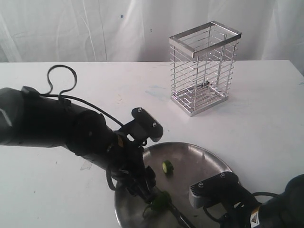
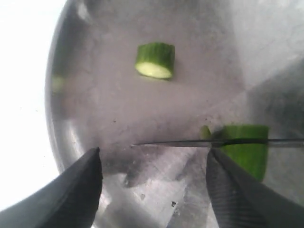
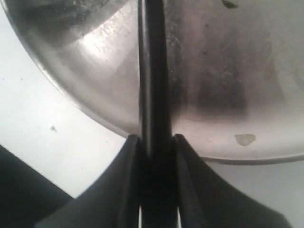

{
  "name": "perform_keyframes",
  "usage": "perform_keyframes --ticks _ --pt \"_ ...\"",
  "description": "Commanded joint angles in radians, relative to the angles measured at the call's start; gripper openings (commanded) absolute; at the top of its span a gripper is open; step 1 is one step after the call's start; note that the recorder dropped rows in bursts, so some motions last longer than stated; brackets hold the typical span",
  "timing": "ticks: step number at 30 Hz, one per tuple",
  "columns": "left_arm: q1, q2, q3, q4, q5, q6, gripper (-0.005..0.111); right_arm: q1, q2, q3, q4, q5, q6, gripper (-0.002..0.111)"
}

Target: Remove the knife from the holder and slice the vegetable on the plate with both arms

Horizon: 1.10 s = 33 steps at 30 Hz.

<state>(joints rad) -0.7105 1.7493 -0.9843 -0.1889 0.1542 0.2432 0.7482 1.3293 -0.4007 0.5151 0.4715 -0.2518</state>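
Observation:
The steel plate (image 1: 199, 161) lies at the table's front. On it sit a cut green slice (image 1: 167, 166) and the larger vegetable piece (image 1: 160, 199). My left gripper (image 1: 151, 192) hovers just over that piece. In the left wrist view it (image 2: 154, 159) is open, and the vegetable (image 2: 244, 149) lies just past one fingertip. The thin knife blade (image 2: 190, 142) crosses the vegetable's top, and the slice (image 2: 154, 60) lies farther off. My right gripper (image 3: 153, 138) is shut on the knife's black handle (image 3: 153, 85) at the plate's rim (image 3: 95, 111). The blade (image 1: 179, 217) barely shows in the exterior view.
The chrome wire holder (image 1: 204, 66) stands empty at the back right of the white table (image 1: 71, 95). The left arm's bulky body (image 1: 52, 126) and cable loop span the left side. The right arm's wrist (image 1: 216, 187) fills the front right corner.

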Motion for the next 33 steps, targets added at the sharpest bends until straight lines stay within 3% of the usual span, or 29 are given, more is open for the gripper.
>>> perform_keyframes --ticks 1,11,20,28,30,32,33 --pt "0.003 -0.074 0.006 0.017 0.067 -0.003 0.066 0.001 0.006 0.002 -0.016 0.000 -0.011 0.000" --pt "-0.001 -0.037 0.008 -0.060 0.146 0.000 0.066 0.001 0.006 0.002 -0.016 -0.006 -0.011 0.000" --pt "-0.080 -0.015 0.008 -0.095 0.077 0.049 0.066 0.001 0.006 0.002 -0.018 -0.008 -0.014 0.000" --pt "-0.079 0.078 0.008 -0.115 0.028 0.036 0.065 0.001 0.006 0.002 -0.018 -0.006 -0.014 0.000" --pt "-0.079 0.078 0.008 -0.123 -0.008 0.006 0.059 0.001 0.006 0.002 -0.018 -0.003 -0.014 0.000" --pt "-0.079 0.076 0.006 -0.123 -0.029 -0.023 0.045 0.001 0.006 0.002 -0.018 -0.002 -0.014 0.000" --pt "-0.079 0.076 0.006 -0.123 -0.035 -0.039 0.032 0.001 0.006 0.002 -0.018 0.003 -0.014 0.000"
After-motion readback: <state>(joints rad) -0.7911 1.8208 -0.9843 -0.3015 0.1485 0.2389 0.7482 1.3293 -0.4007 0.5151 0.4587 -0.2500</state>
